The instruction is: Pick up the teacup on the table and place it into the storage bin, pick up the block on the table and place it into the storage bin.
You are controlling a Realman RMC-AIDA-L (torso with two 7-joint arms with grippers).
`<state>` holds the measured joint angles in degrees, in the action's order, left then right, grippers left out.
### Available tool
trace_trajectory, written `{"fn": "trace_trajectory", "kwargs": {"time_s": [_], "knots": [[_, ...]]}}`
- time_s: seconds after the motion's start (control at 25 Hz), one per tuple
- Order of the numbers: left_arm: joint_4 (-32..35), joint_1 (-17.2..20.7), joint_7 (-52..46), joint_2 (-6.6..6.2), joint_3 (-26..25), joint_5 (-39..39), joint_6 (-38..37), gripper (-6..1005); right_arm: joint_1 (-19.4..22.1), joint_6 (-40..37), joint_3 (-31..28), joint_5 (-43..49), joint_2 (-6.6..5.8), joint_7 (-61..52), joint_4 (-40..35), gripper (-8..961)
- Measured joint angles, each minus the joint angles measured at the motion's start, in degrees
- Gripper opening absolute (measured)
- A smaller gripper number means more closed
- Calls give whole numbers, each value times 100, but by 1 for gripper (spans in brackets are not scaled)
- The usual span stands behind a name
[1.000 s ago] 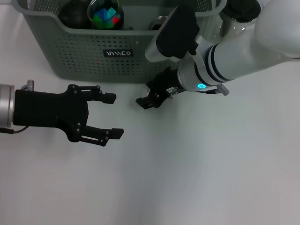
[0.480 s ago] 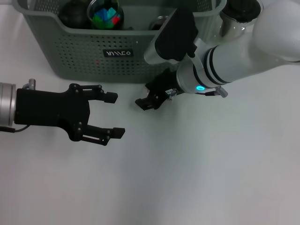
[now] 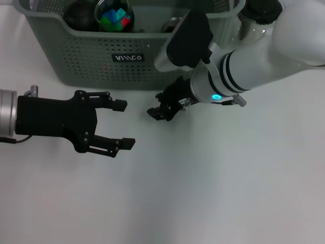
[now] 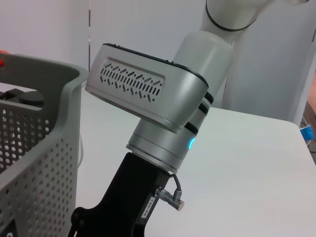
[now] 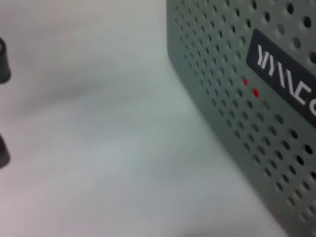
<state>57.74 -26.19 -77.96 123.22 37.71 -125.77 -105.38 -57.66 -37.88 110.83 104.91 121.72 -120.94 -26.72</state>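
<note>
The storage bin (image 3: 127,46) stands on the white surface (image 3: 203,183), its perforated front wall and black label (image 3: 128,58) turned toward the robot. Inside the bin, near its left end, sits a dark round container (image 3: 114,14) holding blue, green and red blocks, with another dark rounded object (image 3: 78,15) just beside it; whether either one is the teacup cannot be told.

The left claw (image 3: 122,124) hovers over the surface in front of the bin, below and to the left of the label, with its two black fingers spread wide apart and nothing between them.

The right claw (image 3: 161,112) is low over the surface just in front of the bin's front wall, to the right of the label, the white arm (image 3: 254,61) reaching in from the bin's right end. Its fingers are apart. The right wrist view shows the bin's perforated wall (image 5: 256,98) close by, label in sight.
</note>
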Motion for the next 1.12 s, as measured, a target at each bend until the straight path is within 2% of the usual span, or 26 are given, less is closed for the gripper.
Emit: {"fn": "trace_trajectory", "kwargs": {"time_s": [0.16, 0.64, 0.88, 1.12], "knots": [[0, 0, 0, 0, 0, 0, 0, 883, -2, -49, 1, -11, 1, 0, -32, 438], [0, 14, -21, -10, 0, 0, 4, 883, 69, -161, -35, -22, -61, 42, -243, 438], [0, 62, -29, -37, -50, -40, 56, 883, 292, -664, -145, -53, -130, 119, -623, 438], [43, 184, -40, -51, -234, -54, -1, 883, 586, -1607, -856, -12, -196, 414, -1059, 438]]}}
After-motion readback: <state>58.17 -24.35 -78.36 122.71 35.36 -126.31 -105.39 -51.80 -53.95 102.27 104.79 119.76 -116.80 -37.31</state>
